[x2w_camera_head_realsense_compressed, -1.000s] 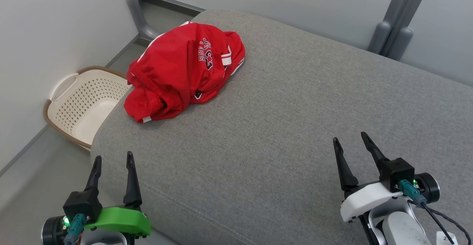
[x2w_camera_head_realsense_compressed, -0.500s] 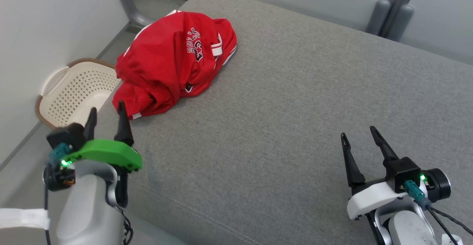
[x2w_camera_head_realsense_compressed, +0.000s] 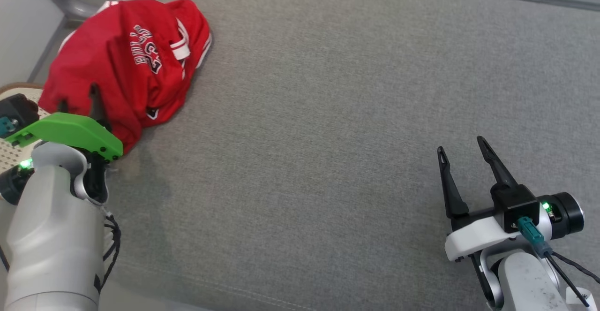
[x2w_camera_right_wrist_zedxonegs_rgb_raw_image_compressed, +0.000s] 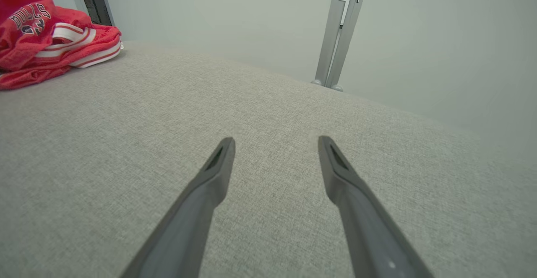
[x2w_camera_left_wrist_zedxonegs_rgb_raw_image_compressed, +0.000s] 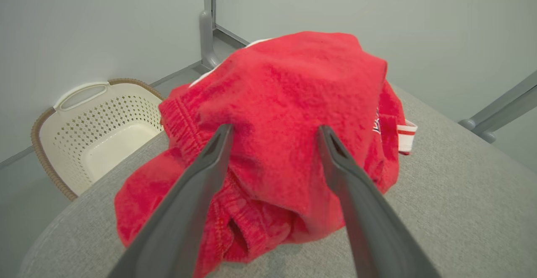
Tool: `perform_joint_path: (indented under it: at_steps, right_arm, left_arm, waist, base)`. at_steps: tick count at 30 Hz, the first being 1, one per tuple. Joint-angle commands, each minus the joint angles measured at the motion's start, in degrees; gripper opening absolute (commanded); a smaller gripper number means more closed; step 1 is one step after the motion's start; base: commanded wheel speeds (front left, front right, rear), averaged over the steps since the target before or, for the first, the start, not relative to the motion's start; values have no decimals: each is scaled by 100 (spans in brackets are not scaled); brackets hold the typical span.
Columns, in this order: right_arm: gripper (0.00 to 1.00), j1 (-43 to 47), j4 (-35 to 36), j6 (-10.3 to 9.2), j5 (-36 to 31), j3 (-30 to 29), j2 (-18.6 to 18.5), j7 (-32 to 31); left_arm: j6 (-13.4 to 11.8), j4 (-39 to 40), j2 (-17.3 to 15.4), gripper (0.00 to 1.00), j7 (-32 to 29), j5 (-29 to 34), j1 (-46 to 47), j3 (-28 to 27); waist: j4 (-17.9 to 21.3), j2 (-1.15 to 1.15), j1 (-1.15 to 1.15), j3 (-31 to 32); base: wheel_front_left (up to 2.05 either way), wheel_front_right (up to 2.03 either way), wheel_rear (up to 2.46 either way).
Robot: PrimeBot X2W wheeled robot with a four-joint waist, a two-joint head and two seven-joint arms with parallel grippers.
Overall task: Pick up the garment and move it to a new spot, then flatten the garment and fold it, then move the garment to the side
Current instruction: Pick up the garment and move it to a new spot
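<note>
Nothing completed: the crumpled red garment (x2w_camera_head_realsense_compressed: 126, 62) lies unlifted at the far left corner of the grey cushion (x2w_camera_head_realsense_compressed: 328, 114), left gripper (x2w_camera_left_wrist_zedxonegs_rgb_raw_image_compressed: 275, 129) close before it with jaws wide open and empty, right gripper (x2w_camera_head_realsense_compressed: 460, 144) likewise open, empty, well apart; moving, flattening and folding outstanding.

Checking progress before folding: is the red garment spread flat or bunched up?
Bunched up. The red garment sits as a rumpled heap on the grey cushion, layers and striped hems overlapping.
</note>
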State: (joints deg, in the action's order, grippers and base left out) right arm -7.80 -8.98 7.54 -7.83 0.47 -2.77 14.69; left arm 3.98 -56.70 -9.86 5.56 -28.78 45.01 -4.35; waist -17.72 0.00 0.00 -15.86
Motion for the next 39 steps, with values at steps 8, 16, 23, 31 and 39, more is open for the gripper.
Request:
perform_joint_path:
  at_steps: [8, 16, 23, 31, 39]
  right_arm:
    - [100, -134, 72, -10, 56, 96, -20, 1]
    - [100, -158, -38, -10, 187, 130, -19, 22]
    - [100, -162, -176, -10, 365, 177, -19, 48]
    - [100, -179, -381, -10, 852, 266, -20, 52]
    - [100, -20, -393, -10, 1353, 315, -19, 52]
  left_arm:
    - [-425, -562, -353, 100, -145, 184, 379, 60]
    - [-357, -865, -436, 0, -208, 262, 391, 246]
    - [-46, -680, -638, 0, 80, 257, 584, 325]
    - [283, 154, -1027, 0, 196, 287, 972, 563]
    - [352, 1597, -1035, 0, -295, 86, 1256, 903]
  waist:
    - [755, 0, 0, -770]
    - [752, 0, 0, -671]
    - [583, 0, 0, -386]
    - [485, 0, 0, 285]
    - [836, 0, 0, 881]
  base:
    - [0, 0, 0]
    - [0, 0, 0]
    - [0, 0, 0]
    - [0, 0, 0]
    - [0, 0, 0]
